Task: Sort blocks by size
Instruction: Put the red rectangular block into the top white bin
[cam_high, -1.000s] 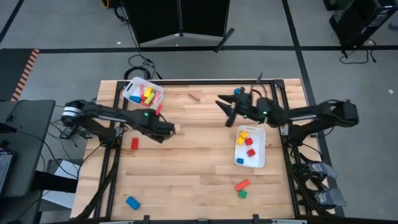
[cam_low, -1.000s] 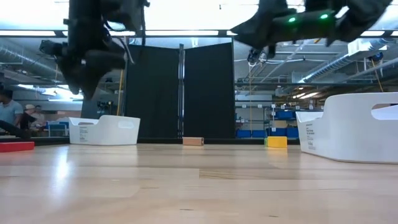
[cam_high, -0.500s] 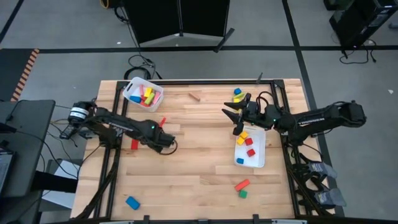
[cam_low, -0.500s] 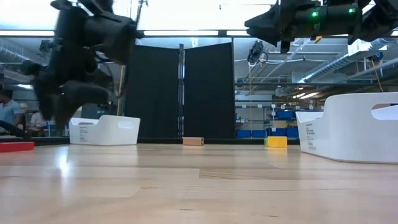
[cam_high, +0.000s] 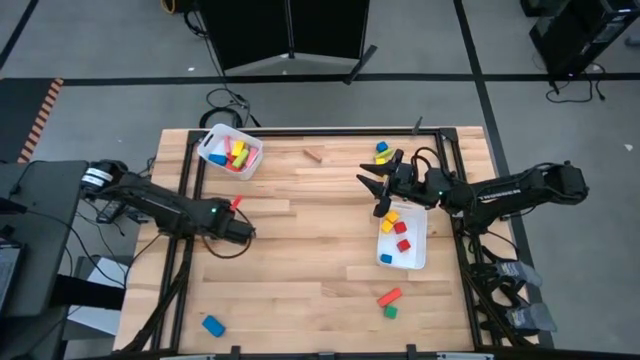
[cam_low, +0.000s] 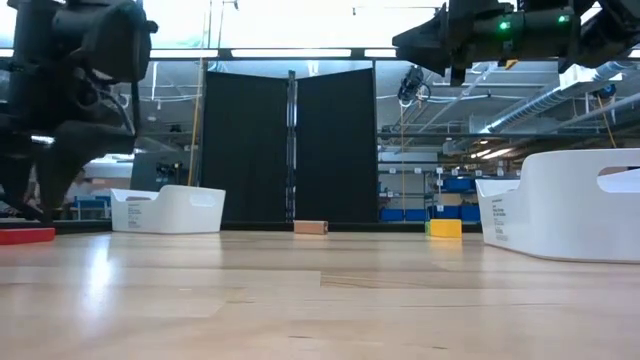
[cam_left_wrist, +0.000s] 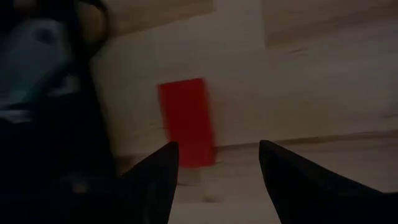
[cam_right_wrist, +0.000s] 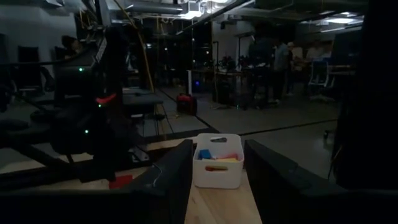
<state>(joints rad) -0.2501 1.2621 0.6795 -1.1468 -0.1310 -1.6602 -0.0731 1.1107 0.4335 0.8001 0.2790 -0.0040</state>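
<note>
A red block (cam_left_wrist: 185, 121), a short bar, lies flat on the wooden table near its left side. It also shows in the low view (cam_low: 25, 236) and in the right wrist view (cam_right_wrist: 121, 182). My left gripper (cam_left_wrist: 217, 149) hangs open just above it, pointing down. One finger stands beside the bar's near end and the other is off to one side. In the high view the left arm (cam_high: 228, 230) hides the block. My right gripper (cam_high: 375, 185) is open and level above the table, beside the right bin, with nothing between its fingers (cam_right_wrist: 217, 180).
A white bin (cam_high: 230, 150) with blocks stands at the far left, and another (cam_high: 403, 235) is on the right. Loose blocks: blue and yellow (cam_high: 381, 150), plain wood (cam_high: 314, 154), a red bar (cam_high: 389, 297), a green cube (cam_high: 390, 312) and a blue one (cam_high: 212, 325).
My left gripper has swung toward the table's left and near edges and come down, rolling its wrist, and now hangs over the red block. My right gripper drew back a little toward the right edge, uncovering the blue and yellow blocks, then kept still.
</note>
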